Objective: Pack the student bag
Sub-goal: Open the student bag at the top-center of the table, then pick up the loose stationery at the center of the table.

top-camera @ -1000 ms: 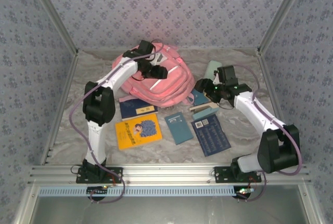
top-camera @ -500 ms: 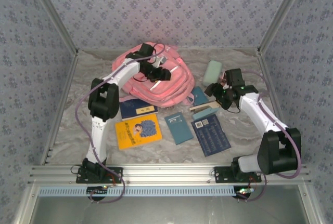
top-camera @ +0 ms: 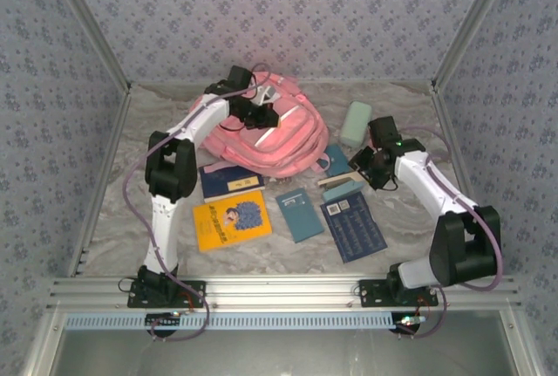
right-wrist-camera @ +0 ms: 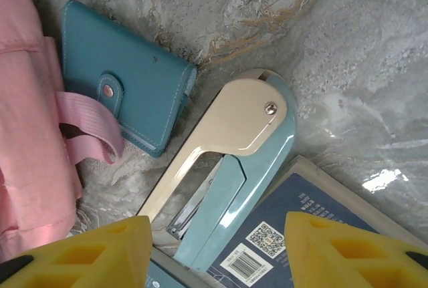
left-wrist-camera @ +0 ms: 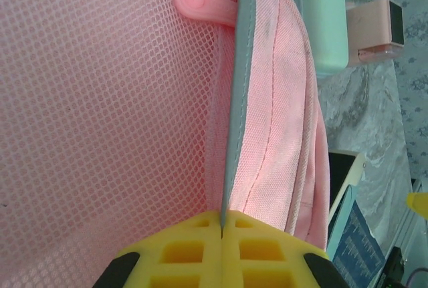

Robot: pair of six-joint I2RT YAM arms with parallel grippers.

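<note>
The pink student bag (top-camera: 281,139) lies at the back middle of the table. My left gripper (top-camera: 261,114) reaches over its top. In the left wrist view the yellow pads (left-wrist-camera: 180,251) are shut on the grey trim (left-wrist-camera: 235,134) between the bag's mesh panel (left-wrist-camera: 100,121) and its pink fabric. My right gripper (top-camera: 370,167) hovers to the right of the bag, open. Its pads (right-wrist-camera: 80,251) stand apart above a teal and cream stapler (right-wrist-camera: 231,161) and touch nothing. The stapler leans on a dark blue book (right-wrist-camera: 301,228).
A teal wallet (right-wrist-camera: 120,77) lies by a pink strap (right-wrist-camera: 90,124). A mint case (top-camera: 355,123) sits at the back right. In front of the bag lie a navy book (top-camera: 228,180), a yellow book (top-camera: 231,219), a teal notebook (top-camera: 299,214) and a dark blue book (top-camera: 352,226).
My left gripper has shifted on the bag's top and closed on the grey trim. My right gripper has drawn back to the right, away from the bag, to above the stapler.
</note>
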